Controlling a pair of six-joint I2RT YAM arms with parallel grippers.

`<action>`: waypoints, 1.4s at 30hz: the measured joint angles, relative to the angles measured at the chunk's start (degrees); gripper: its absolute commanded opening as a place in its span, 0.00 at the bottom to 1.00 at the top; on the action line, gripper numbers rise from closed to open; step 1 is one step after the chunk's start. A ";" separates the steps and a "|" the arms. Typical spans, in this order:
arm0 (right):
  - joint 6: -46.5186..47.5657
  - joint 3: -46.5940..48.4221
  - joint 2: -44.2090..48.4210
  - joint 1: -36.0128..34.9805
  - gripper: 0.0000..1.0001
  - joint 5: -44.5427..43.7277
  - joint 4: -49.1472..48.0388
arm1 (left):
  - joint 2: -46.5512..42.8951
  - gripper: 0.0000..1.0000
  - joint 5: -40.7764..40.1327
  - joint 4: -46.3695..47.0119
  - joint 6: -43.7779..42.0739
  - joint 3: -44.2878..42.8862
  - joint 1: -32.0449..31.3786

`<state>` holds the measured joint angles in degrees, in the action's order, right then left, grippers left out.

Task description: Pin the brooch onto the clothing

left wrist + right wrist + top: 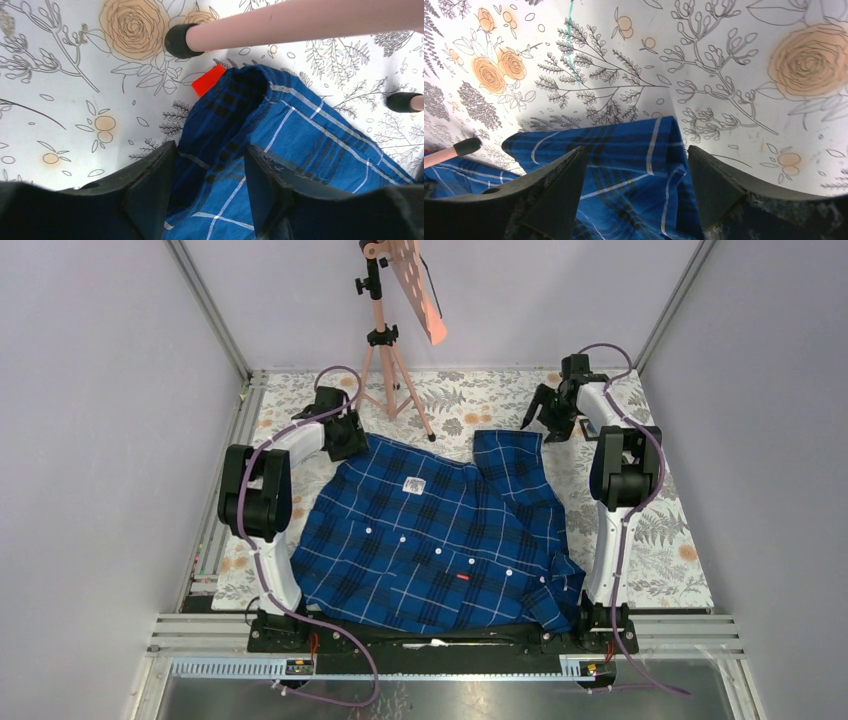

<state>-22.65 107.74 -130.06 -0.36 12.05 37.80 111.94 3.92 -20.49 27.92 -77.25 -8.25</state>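
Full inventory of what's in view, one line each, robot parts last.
shirt: one, dark-blue plaid, spread across the table's middle
red piece: one, red, beside the shirt's far-left corner; cannot identify
tripod: one, pink, black feet, far side, left of centre
tablecloth: one, white floral, under everything
left arm: one, white and black, left side
right arm: one, white and black, right side
left pincer: one, black, open, over the shirt's far-left corner
right pincer: one, black, open, over the shirt's far-right corner

A red piece lies half hidden under the shirt (its shape unclear)
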 measured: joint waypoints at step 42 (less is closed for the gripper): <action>-14.03 31.17 -19.67 0.00 0.58 12.59 -15.74 | -14.43 0.47 -5.16 9.90 1.20 12.15 12.70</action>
<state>-36.69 138.91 -149.73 -0.36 24.64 22.06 97.51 -1.23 -10.59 29.12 -65.10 4.45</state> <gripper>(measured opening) 0.235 0.156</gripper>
